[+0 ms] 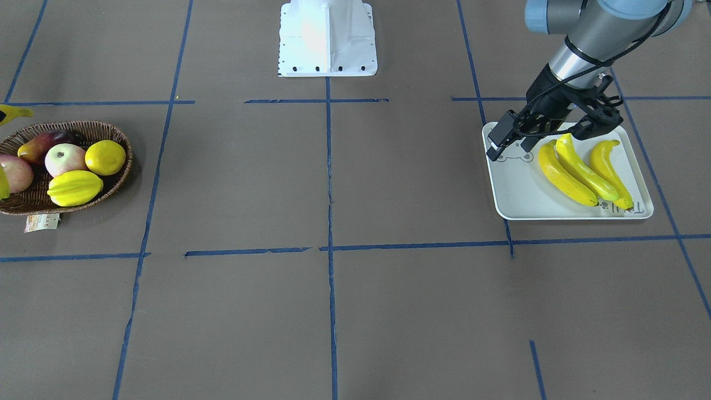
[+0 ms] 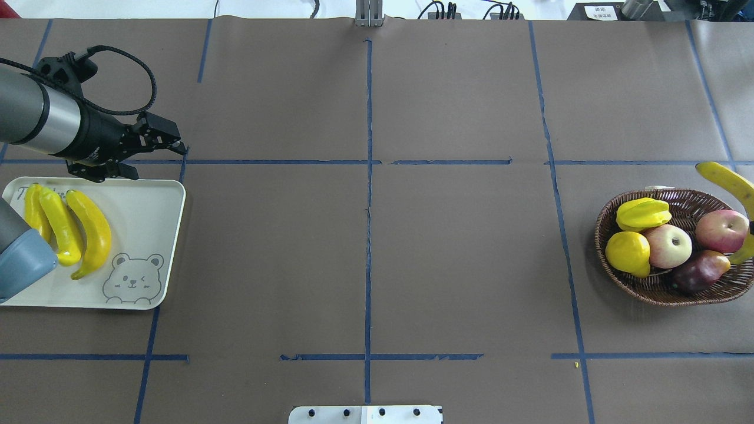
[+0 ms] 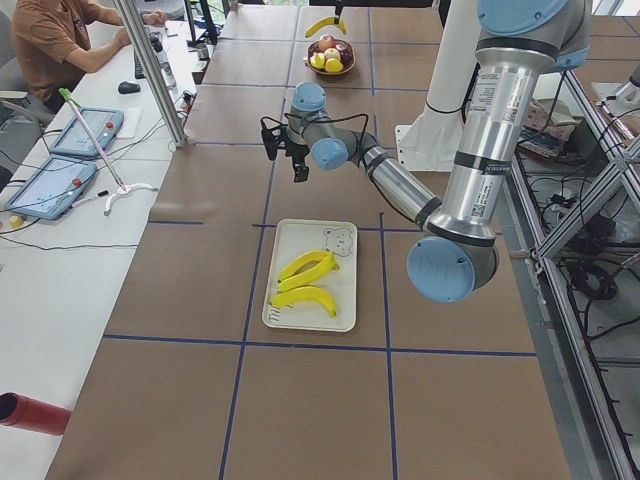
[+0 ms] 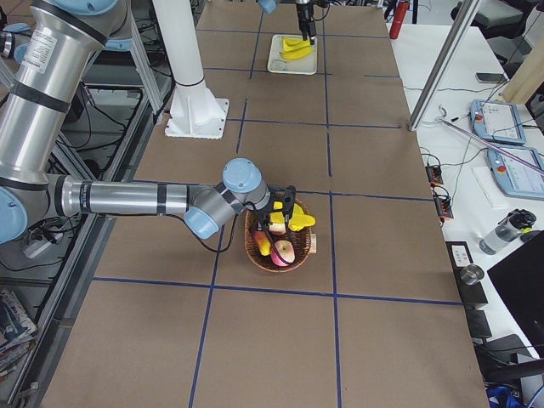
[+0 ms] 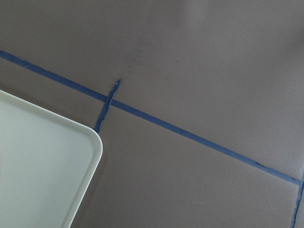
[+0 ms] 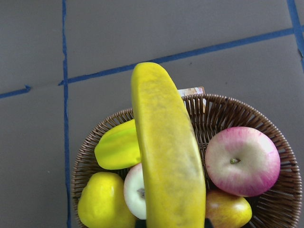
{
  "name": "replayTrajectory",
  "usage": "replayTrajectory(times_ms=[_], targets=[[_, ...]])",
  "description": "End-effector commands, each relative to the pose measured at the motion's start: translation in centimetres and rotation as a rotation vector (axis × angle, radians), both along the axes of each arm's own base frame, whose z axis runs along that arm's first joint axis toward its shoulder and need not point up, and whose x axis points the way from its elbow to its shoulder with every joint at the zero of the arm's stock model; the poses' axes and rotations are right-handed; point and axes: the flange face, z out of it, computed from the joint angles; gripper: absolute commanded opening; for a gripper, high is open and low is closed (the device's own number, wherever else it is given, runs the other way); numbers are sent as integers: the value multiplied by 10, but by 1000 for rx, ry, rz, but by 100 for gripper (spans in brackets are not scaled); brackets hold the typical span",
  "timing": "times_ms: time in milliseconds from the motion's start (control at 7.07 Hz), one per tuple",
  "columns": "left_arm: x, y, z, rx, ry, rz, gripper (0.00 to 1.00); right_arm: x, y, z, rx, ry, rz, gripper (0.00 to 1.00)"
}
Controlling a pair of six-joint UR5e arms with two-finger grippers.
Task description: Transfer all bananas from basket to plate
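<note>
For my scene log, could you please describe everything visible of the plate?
The plate is a pale, plastic-looking rectangular tray with rounded corners and a raised rim, printed with a bear face and lettering. It lies flat on the brown table at the robot's left, carrying three bananas side by side.

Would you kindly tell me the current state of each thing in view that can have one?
three bright yellow bananas: lying side by side on the plate.
pale rectangular bear-print plate: flat on the table, loaded.
fourth yellow banana: gripped, lifted above the basket.
brown woven wicker basket: upright, holding other fruit.
left gripper: open, empty, just beyond the plate's edge.
right gripper: shut on the fourth yellow banana.
</note>
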Motion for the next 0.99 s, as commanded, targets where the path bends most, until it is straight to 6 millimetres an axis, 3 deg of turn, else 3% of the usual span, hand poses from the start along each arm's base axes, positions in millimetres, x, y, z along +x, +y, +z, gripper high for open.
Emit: replayTrajectory(times_ms=[0,141,283,424,707,849], targets=[[1,-2,-6,9,7,0,100,-19,-60,-76,41,-15,4,0],[3,-1,-7,12,8,4,100,-54,-103,-132,33,-13,-41,1],[12,3,-9,17,11,21,100,-77,-131,-177,36,-4,-55,1],[21,4,-19,29,22,33,100,-113,-142,-211,86,21,-75,1],[46,8,-56,34,81,43,100,-214,-131,-280,118,6,-67,1],[58,8,-83,31,126,37,100,-264,-110,-307,127,-12,-78,2]])
